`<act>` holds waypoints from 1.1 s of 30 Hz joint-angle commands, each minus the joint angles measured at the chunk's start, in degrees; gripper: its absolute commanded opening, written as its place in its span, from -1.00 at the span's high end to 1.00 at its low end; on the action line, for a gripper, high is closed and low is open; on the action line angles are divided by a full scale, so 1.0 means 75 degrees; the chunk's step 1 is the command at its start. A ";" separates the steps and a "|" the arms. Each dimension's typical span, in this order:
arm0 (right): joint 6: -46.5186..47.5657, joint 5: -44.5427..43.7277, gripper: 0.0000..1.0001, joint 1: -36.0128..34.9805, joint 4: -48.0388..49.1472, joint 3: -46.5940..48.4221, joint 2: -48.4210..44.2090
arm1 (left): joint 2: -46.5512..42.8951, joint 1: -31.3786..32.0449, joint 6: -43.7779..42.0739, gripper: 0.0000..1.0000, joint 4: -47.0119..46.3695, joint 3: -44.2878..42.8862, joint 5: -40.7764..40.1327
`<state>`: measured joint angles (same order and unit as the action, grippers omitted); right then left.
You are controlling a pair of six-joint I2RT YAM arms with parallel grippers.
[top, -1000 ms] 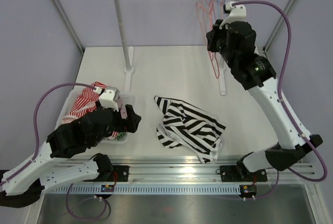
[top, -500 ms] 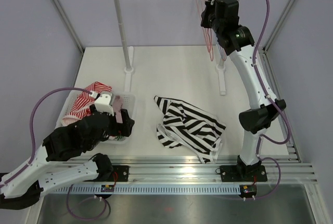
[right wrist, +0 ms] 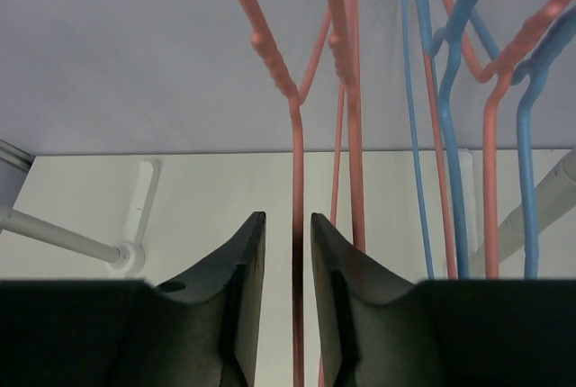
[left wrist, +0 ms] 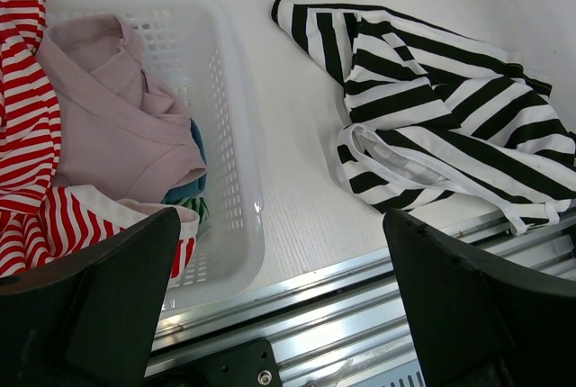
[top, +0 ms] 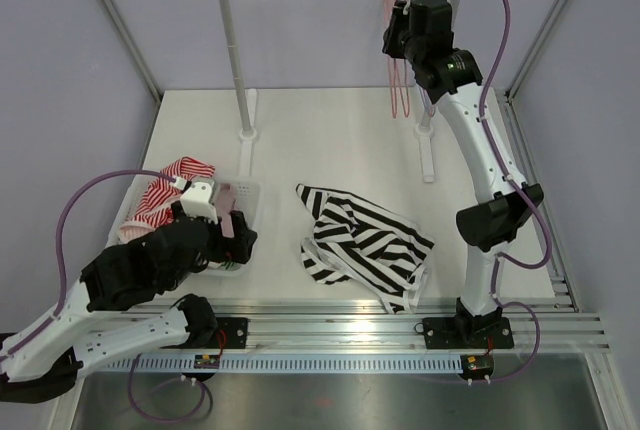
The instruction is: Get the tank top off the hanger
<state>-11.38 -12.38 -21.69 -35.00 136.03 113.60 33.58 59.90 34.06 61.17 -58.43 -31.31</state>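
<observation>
Table (top: pixel 330 140): tank top (top: pixel 365 245) near front edge; left gripper (left wrist: pixel 279 225) agape, right gripper (right wrist: pixel 288 225) seemingly loose around hanger (right wrist: pixel 295 135).

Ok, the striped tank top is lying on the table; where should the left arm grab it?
Probably the rumpled, doubled edge on the side of the striped tank top facing the basket. Come from above and from the left with the left gripper, wide open: fabric stands up in folds there, while the rest lies flat on the table.
</observation>
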 commanded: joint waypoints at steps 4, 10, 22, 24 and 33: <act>-0.0042 0.0268 -0.13 -0.0002 0.0168 0.0121 -0.1177 | 0.0385 0.0017 -0.0124 -0.98 -0.0608 -0.0119 0.0073; 0.0204 0.0865 -0.98 -0.0002 0.0517 -0.1867 -0.3199 | 0.1462 0.0076 -0.0252 -0.98 -0.1826 -0.0013 0.0576; 0.0017 0.2154 -0.99 -0.0002 0.0214 -0.7294 -0.8531 | 0.5187 0.0696 -0.0909 -0.98 -0.4557 -0.0634 0.1701; -0.0088 0.2550 -0.99 -0.0014 0.0191 -0.7940 -0.9109 | 0.6016 0.0767 -0.0979 -0.98 -0.4814 -0.0868 0.1819; -0.0323 0.3268 -0.99 -0.0014 -0.0710 -0.8340 -1.0963 | 0.8469 0.0919 -0.1015 -0.98 -0.5589 -0.1548 0.2686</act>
<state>-13.15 8.91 -21.69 -37.47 72.66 31.92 93.95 66.19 26.98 24.16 -66.89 -14.22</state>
